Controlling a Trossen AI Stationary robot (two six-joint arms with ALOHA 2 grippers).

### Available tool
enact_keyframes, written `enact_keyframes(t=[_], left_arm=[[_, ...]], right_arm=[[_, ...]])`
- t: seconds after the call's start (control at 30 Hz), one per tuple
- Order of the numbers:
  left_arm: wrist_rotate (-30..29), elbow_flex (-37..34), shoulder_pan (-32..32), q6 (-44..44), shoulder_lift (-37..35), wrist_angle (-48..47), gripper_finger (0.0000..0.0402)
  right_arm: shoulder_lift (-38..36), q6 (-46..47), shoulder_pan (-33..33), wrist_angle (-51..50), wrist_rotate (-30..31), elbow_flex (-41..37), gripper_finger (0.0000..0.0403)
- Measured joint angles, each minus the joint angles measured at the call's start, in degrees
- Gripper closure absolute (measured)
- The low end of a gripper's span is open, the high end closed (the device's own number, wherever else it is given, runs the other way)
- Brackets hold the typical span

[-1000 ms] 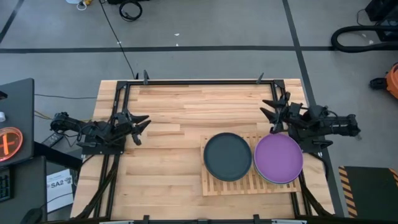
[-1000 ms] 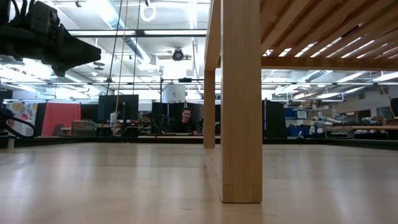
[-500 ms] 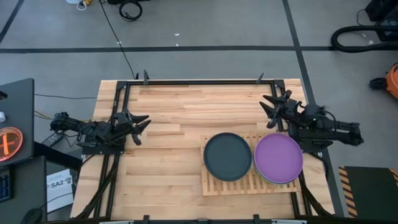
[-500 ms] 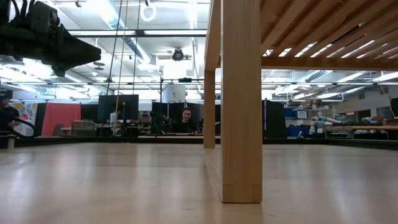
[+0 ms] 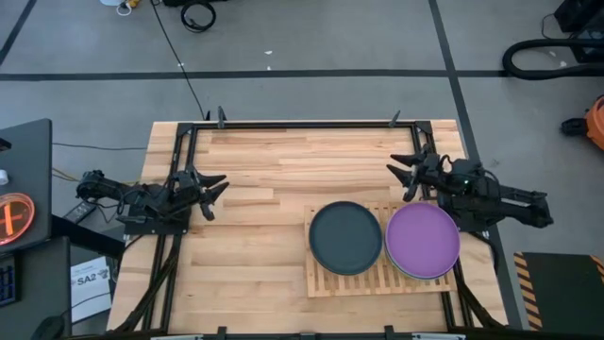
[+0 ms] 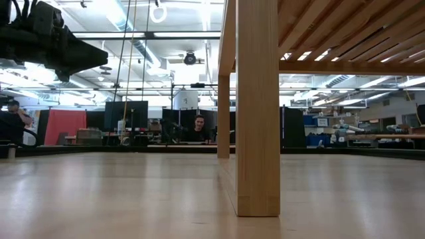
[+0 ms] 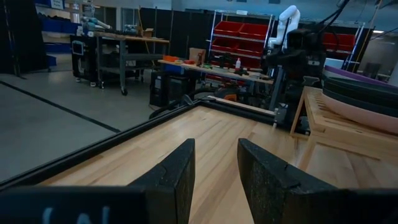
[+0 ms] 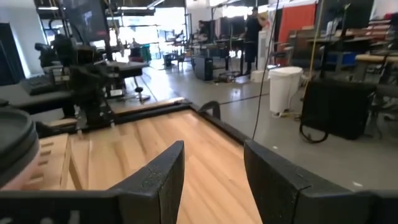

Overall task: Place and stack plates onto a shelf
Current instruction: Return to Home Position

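The slatted wooden shelf [image 5: 377, 281] is seen on the right half of the counter [image 5: 274, 151], toward its near edge. Two stacks are carried on it side by side, close to touching. One is topped by a dark plate [image 5: 345, 237] on the shelf's left part. The other is topped by a purple plate [image 5: 422, 240] on its right part, with a paler rim showing beneath the purple one. In the left wrist view the stacked plates are seen edge-on, resting on the shelf's top.

The left pincer [image 5: 213, 192] is held over the counter's left side, well apart from the shelf and pointing toward the right. Its fingers are spread and nothing is held between them. The right pincer [image 5: 403, 177] is found above the counter just beyond the shelf's far edge, near the purple plate but not touching it. Its fingers are likewise spread apart and empty, as is shown in the right wrist view.

In the low view a leg of the shelf stands on the counter in the middle of the picture. Far behind, in the room, a seated person [image 6: 199, 126] is seen, and another person [image 6: 12, 119] at the left edge.
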Motion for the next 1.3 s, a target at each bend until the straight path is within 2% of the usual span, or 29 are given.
enact_keyframes(t=[0.23, 0.43, 0.77, 1.0, 1.3], left_arm=[[0.0, 0.0, 0.0, 0.0, 0.0, 0.0, 0.0276], [0.0, 0.0, 0.0, 0.0, 0.0, 0.0, 0.0276], [0.0, 0.0, 0.0, 0.0, 0.0, 0.0, 0.0276], [0.1, 0.0, 0.0, 0.0, 0.0, -0.2, 0.0276], [0.7, 0.0, 0.0, 2.3, 0.0, -0.8, 0.0276]], right_arm=[[0.0, 0.4, -1.1, 6.9, -2.0, -5.8, 0.0231], [0.0, 1.3, -1.6, 7.8, -7.6, -8.1, 0.0231], [-0.1, 6.4, -1.6, 11.9, -12.5, -12.8, 0.0231], [-0.1, 6.2, -1.6, 11.8, -15.2, -13.0, 0.0231], [-0.1, 6.8, -1.6, 11.5, -15.3, -12.9, 0.0231]])
